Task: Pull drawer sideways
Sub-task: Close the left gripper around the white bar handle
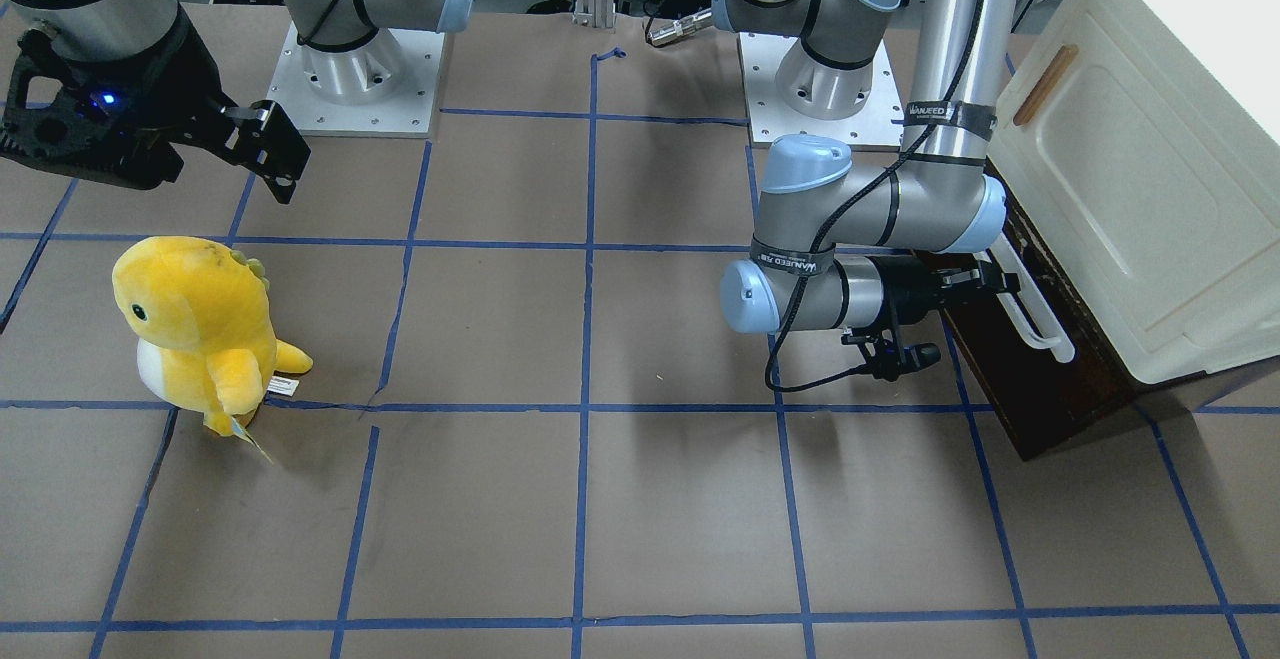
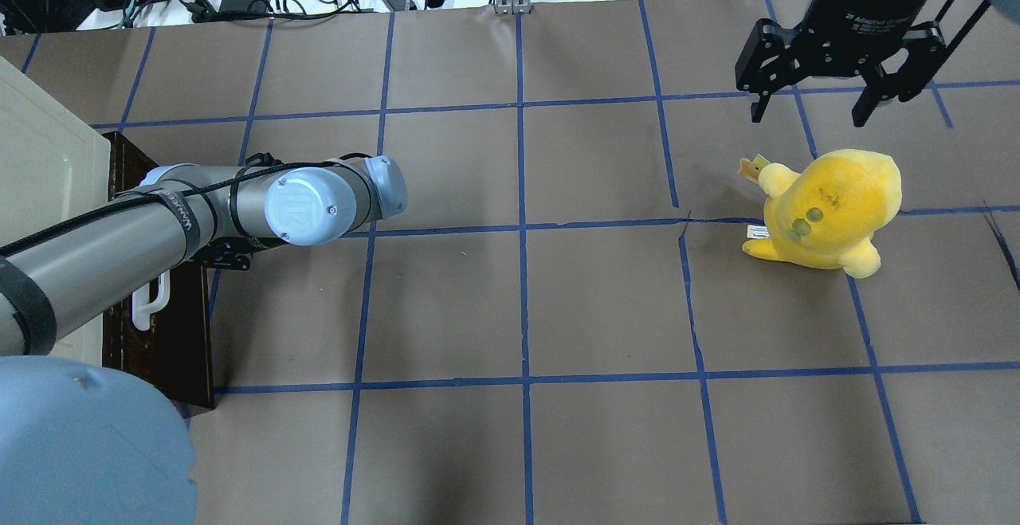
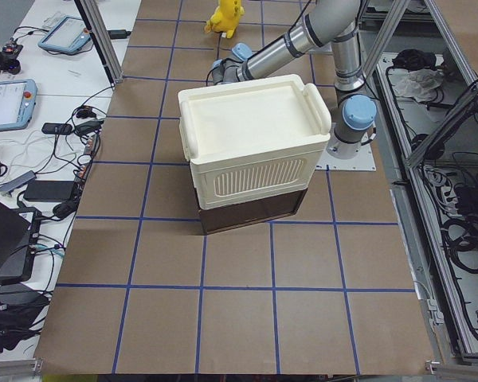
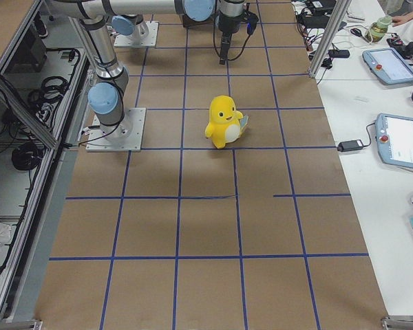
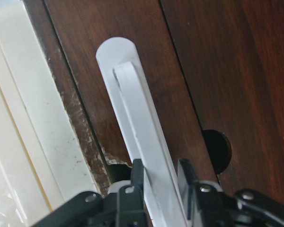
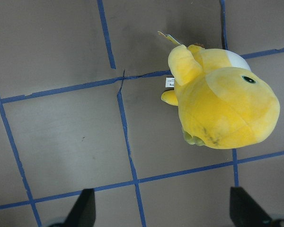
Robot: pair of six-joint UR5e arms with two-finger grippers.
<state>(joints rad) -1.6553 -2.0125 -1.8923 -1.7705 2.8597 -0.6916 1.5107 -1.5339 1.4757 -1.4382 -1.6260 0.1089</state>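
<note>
The drawer (image 1: 1050, 389) has a dark brown front and sits under the cream-white cabinet (image 1: 1150, 189); none of its pale interior shows. Its long white bar handle (image 1: 1040, 324) runs along the front. My left gripper (image 1: 1000, 279) is at the handle. In the left wrist view the left gripper (image 5: 161, 170) has a finger on each side of the white bar (image 5: 137, 118), shut on it against the dark front (image 5: 217, 61). My right gripper (image 2: 805, 119) is open and empty, hanging high above the table; it also shows in the right wrist view (image 6: 163, 213).
A yellow plush toy (image 2: 829, 206) stands on the brown paper table, just below the right gripper, and also shows in the right wrist view (image 6: 222, 104). The cabinet door has a small wooden handle (image 1: 1045, 84). Blue tape lines grid the table.
</note>
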